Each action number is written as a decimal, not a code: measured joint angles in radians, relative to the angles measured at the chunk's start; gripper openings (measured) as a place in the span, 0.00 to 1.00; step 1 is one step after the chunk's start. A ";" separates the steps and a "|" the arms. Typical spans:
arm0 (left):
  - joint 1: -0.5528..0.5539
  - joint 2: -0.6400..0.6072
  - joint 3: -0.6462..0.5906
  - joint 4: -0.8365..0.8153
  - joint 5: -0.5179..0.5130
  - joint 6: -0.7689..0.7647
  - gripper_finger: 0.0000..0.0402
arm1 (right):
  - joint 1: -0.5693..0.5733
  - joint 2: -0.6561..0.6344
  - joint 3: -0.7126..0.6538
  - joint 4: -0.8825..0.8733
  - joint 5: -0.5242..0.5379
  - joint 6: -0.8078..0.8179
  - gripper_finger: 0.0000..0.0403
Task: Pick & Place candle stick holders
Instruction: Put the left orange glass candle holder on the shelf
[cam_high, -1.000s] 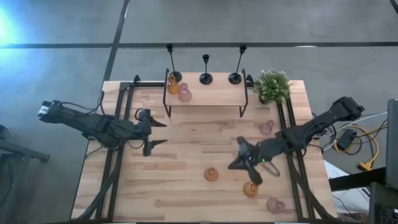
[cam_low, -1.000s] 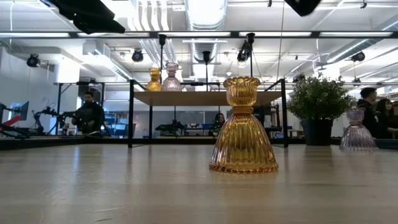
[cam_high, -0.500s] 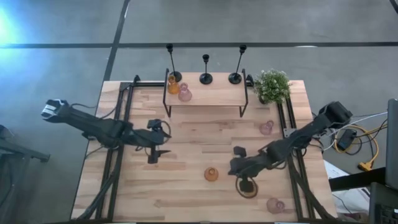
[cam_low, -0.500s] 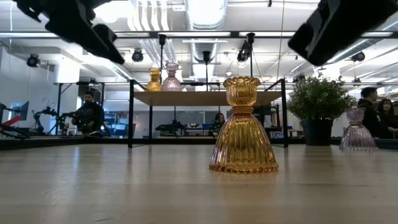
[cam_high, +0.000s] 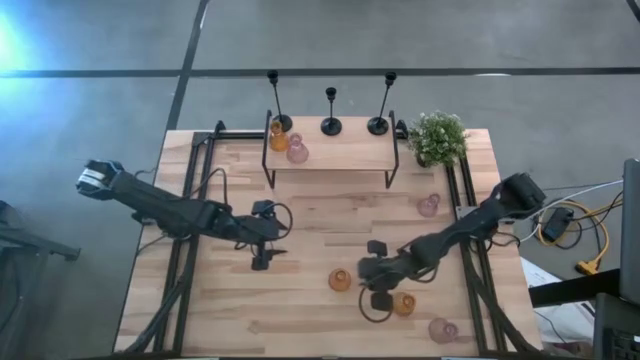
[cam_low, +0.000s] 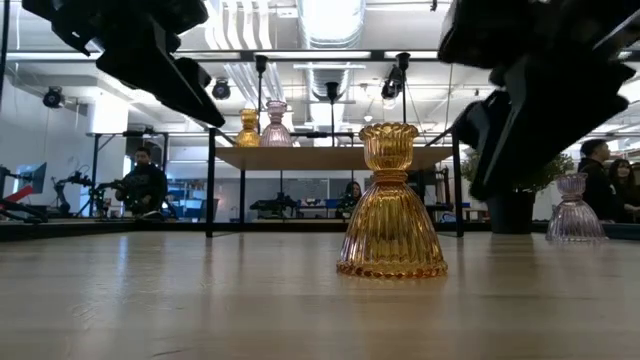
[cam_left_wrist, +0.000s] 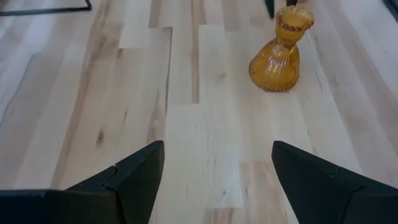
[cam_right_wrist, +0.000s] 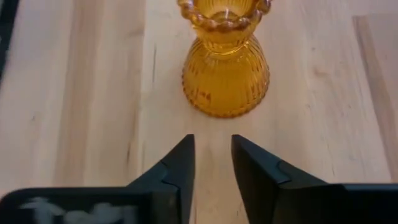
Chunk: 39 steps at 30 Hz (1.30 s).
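Observation:
An amber glass candle stick holder (cam_high: 340, 280) stands upright on its base on the table; it also shows in the low view (cam_low: 390, 205) and both wrist views (cam_left_wrist: 281, 53) (cam_right_wrist: 225, 68). My right gripper (cam_high: 368, 285) (cam_right_wrist: 211, 142) hangs just right of it, tipped down, fingers a narrow gap apart with nothing between. My left gripper (cam_high: 268, 250) (cam_left_wrist: 217, 149) is wide open to the holder's left, some way off. A second amber holder (cam_high: 403, 303) stands behind my right gripper. Two pink ones (cam_high: 428, 205) (cam_high: 443, 330) stand at the right.
A black-legged wooden shelf (cam_high: 335, 150) at the far side bears an amber holder (cam_high: 278, 140) and a pink holder (cam_high: 297, 152). Three tall black holders (cam_high: 331, 125) stand along its far edge. A bushy green plant (cam_high: 437, 135) sits at the far right. People show beyond the table.
Both grippers have come down and tipped further downward. My left gripper has gone toward the near and right edges, closer to the amber holder. My right gripper has come almost straight down. No holder has moved.

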 joint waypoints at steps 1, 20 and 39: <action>0.000 0.001 0.000 0.006 0.000 0.000 0.75 | -0.005 0.011 0.000 0.013 0.000 0.000 0.27; 0.000 0.002 0.000 -0.046 0.038 0.009 0.75 | -0.071 0.132 0.002 0.236 -0.009 -0.020 0.35; 0.000 0.100 -0.091 0.043 0.304 -0.036 0.75 | -0.169 0.136 0.049 0.357 -0.031 -0.133 0.33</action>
